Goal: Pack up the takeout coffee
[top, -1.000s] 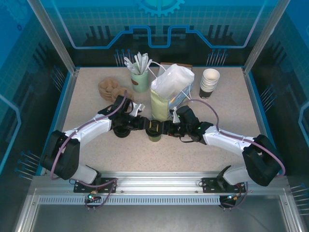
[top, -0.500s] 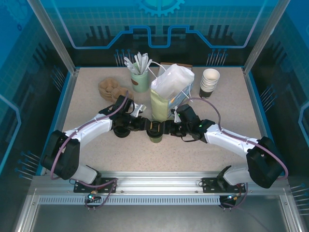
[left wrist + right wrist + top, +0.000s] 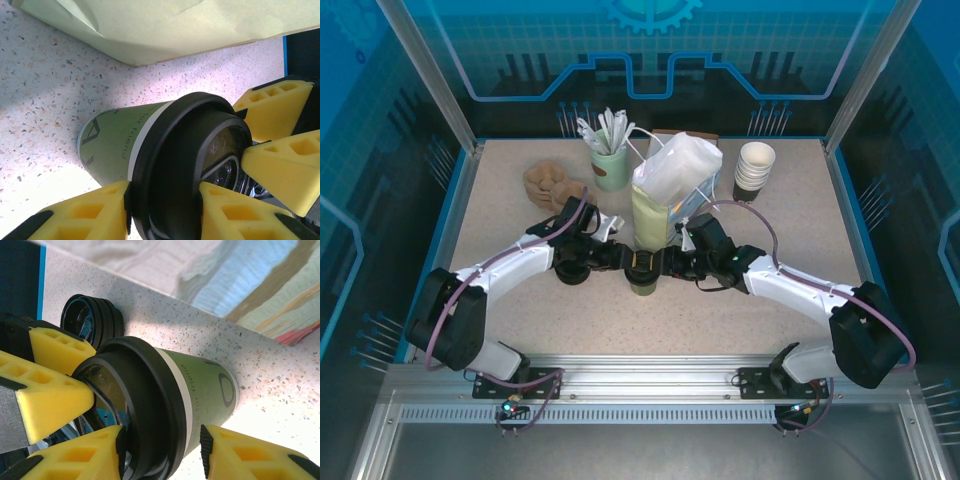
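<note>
The takeout coffee (image 3: pixel 641 270), a pale green cup (image 3: pixel 115 145) with a black lid, stands upright on the table in front of the paper bag (image 3: pixel 665 200). My left gripper (image 3: pixel 623 260) reaches it from the left. In the left wrist view it (image 3: pixel 165 195) is shut on the lid's rim, one pad outside and one on the lid top. My right gripper (image 3: pixel 663 263) comes from the right. Its jaws (image 3: pixel 160 437) straddle the opposite rim of the cup (image 3: pixel 205 385): one pad meets the lid, and a sliver of table shows beside the other.
The bag (image 3: pixel 225 275) stands tall just behind the cup. A stack of black lids (image 3: pixel 92 320) lies to the left of it. A mint cup of stirrers (image 3: pixel 611 165), a brown pulp holder (image 3: pixel 545 182) and a stack of lidless cups (image 3: pixel 753 170) stand along the back.
My right gripper has stayed at the cup and narrowed its jaws around the lid. The left gripper and the cup have stayed in place.
</note>
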